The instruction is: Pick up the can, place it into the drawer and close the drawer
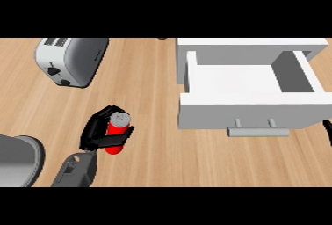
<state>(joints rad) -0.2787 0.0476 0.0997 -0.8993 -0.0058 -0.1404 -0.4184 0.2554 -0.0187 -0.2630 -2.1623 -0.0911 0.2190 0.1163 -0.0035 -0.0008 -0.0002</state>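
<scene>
Head view shows the robot's left hand [99,130] curled around a red cylindrical can with a silver metal top [117,132]; the black fingers sit on one side and the thumb crosses the red body on the other, so the can is held. The can is left of the white box-shaped drawer [250,81], which stands pulled open with its grey bar handle [257,130] toward the robot. I cannot tell if the can is already lifted from the light wooden counter [156,154]. The picking step seems in hand. Next, I think, the hand must carry the can to the right, over the drawer's front wall, and release it inside. At the right edge only a dark sliver [327,132] shows, perhaps the right hand. A silver toaster [70,59] stands far left.
</scene>
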